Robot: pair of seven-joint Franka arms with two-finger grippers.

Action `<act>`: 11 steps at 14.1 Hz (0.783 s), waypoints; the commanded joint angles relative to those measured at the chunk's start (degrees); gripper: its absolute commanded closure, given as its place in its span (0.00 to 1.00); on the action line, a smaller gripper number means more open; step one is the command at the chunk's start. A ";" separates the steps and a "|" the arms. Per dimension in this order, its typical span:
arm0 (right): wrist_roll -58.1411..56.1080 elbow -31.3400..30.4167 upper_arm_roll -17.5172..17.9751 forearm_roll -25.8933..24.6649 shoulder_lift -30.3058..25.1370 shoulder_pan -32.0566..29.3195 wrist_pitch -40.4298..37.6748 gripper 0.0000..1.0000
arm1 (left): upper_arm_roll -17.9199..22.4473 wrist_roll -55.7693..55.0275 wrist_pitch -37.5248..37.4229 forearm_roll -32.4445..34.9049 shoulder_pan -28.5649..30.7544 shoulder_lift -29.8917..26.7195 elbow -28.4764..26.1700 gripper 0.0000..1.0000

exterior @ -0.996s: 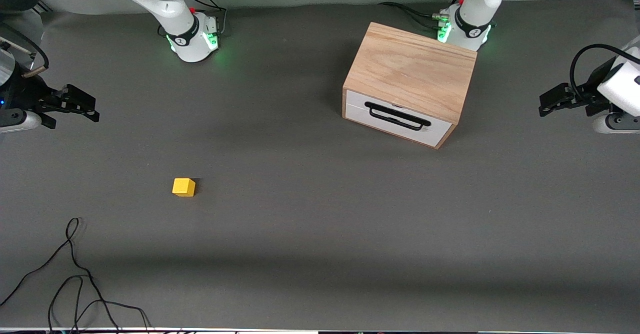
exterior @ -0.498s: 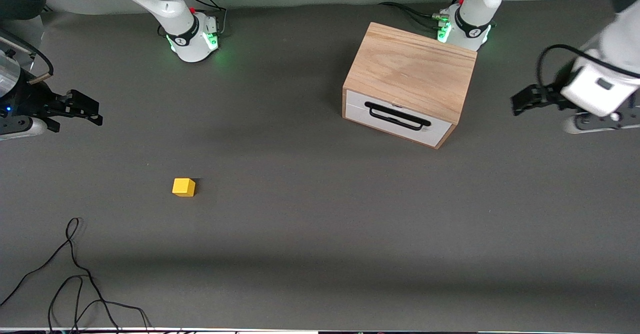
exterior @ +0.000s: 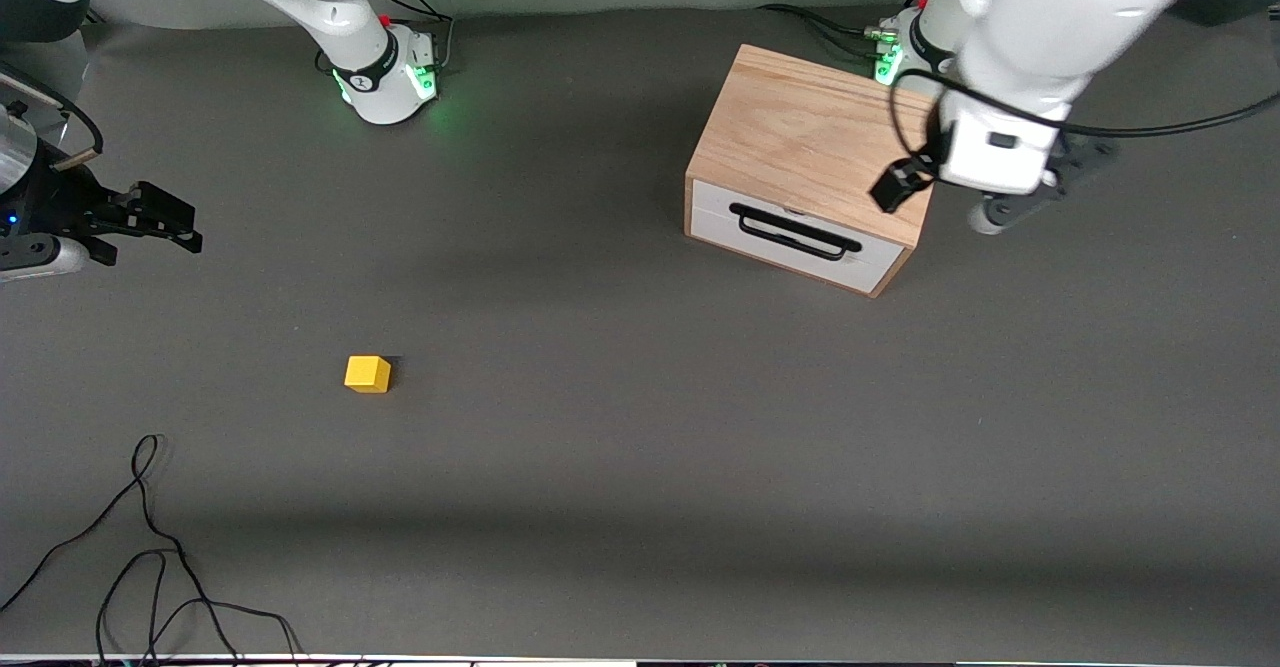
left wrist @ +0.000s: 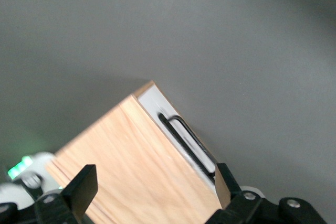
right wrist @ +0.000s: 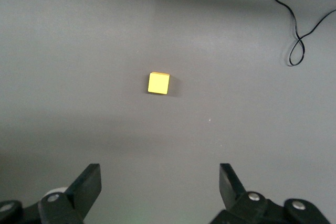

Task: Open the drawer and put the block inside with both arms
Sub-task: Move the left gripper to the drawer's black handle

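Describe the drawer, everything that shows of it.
The drawer is shut, its white front panel flush in a light wooden box that stands on the grey table near the left arm's base. A black wire handle runs along the panel. The left gripper hangs open over the box; nothing touches the handle.

A dark grey table (exterior: 640, 427) carried everything. A thin black cable (exterior: 150, 557) lay in loose loops on it near the front camera, toward the right arm's end, running off the table's edge. More black cables (exterior: 820, 25) trailed along the table's top edge; where they led could not be made out
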 commanded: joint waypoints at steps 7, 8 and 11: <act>1.25 2.26 0.31 0.21 2.08 -0.23 -0.84 0.00 | 0.55 -34.84 3.32 -3.08 -10.07 4.81 0.33 0.00; 1.25 2.18 0.14 1.61 1.91 -0.32 -0.92 0.00 | 0.55 -34.93 3.93 -3.44 -9.81 5.16 0.07 0.00; 7.30 2.18 0.75 0.31 1.73 -0.06 -0.75 0.00 | 0.90 -34.23 6.21 -3.45 -9.28 6.12 -2.12 0.00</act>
